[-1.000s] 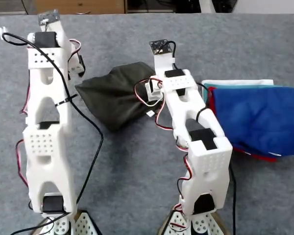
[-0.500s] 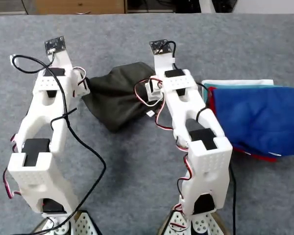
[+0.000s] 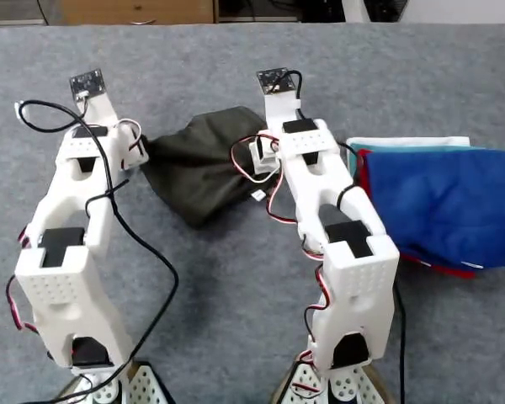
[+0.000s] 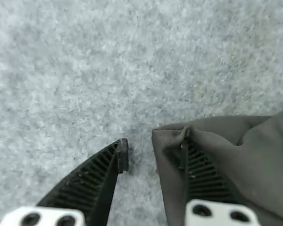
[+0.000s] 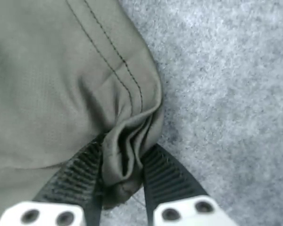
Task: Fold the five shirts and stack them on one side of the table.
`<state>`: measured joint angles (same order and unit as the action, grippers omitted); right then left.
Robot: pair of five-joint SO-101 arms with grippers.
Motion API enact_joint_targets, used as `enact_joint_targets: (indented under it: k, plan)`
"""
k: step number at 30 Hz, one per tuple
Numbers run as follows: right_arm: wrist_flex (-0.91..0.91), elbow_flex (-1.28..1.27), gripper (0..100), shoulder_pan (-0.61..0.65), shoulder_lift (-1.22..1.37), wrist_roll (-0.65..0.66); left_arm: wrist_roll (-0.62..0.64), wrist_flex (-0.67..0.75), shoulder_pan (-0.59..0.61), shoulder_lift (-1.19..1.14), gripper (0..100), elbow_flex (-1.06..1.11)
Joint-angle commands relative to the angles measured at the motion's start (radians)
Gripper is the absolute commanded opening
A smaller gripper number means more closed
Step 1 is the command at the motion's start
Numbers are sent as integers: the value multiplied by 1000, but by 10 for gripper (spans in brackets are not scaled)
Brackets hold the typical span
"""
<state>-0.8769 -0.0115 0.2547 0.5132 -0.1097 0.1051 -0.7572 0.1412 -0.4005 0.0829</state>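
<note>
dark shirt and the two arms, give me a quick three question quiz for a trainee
1. True or false: the right gripper is shut on the dark shirt.
2. Which colour lies on top of the stack? A red, B blue, C white.
3. Fill in: the left gripper at the shirt's corner is ____ (open or shut).

Key: 1 true; 2 B; 3 open.

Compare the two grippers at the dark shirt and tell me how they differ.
The left gripper is open; the right gripper is shut on a bunched fold of the dark shirt. The left has the shirt's edge against one finger only, the other over bare table; the right has cloth squeezed between both. Both are at that same shirt.
</note>
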Motion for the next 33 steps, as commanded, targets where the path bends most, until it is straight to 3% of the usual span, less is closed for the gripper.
enact_joint_targets:
  k: [1,7,17,21,28,33]
  plan:
    - [12,-2,2,-4,2,9,-3,-64,0,-4,192,-97]
    - [12,-2,2,-4,2,9,29,-117,14,-1,192,-158]
    - [12,-2,2,-4,2,9,9,-365,15,25,192,-325]
    - [12,-2,2,-4,2,9,-26,-348,-20,22,192,-298]
    - [12,-2,2,-4,2,9,-21,-170,-31,-4,192,-230]
    - [12,-2,2,-4,2,9,-26,-195,-17,-77,195,-250]
